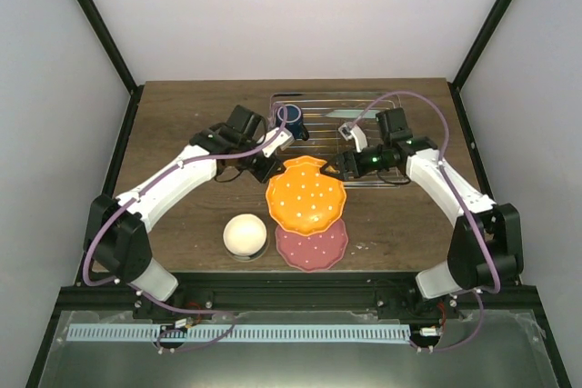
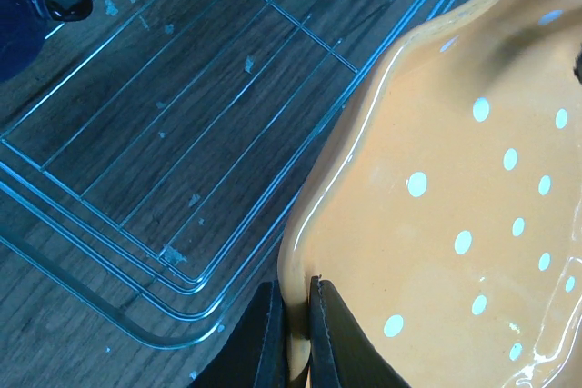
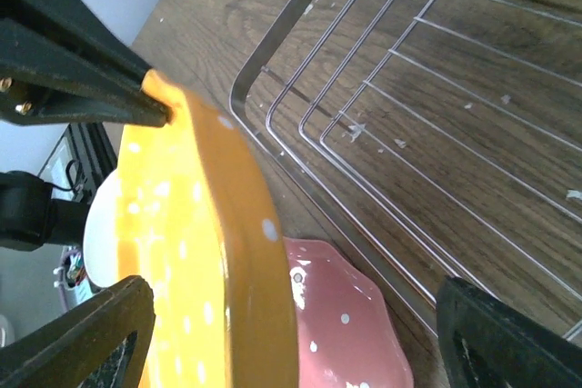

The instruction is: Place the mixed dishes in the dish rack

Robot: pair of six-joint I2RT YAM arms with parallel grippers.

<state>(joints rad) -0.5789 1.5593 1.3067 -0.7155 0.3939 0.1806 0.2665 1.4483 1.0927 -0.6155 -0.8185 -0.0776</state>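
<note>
The plate [image 1: 306, 194] hangs tilted above the table in front of the dish rack [image 1: 364, 106], its orange side with pale dots facing up. My left gripper [image 1: 275, 167] is shut on the plate's left rim; in the left wrist view the left gripper [image 2: 296, 333] has its jaws pinching the edge of the plate [image 2: 455, 179]. My right gripper [image 1: 344, 167] is open at the plate's right side. In the right wrist view the right gripper [image 3: 296, 343] has its fingers wide apart, with the rim of the plate [image 3: 209, 252] between them, untouched. The dark blue mug [image 1: 292, 120] stands in the rack's left end.
A scalloped pink-red plate [image 1: 312, 244] with white dots lies on the table under the orange one, seen as the pink plate [image 3: 355, 324] from the right wrist. A cream-white bowl [image 1: 245, 235] sits upright at the front left. The rack's wires [image 2: 182, 179] lie just beyond the left gripper.
</note>
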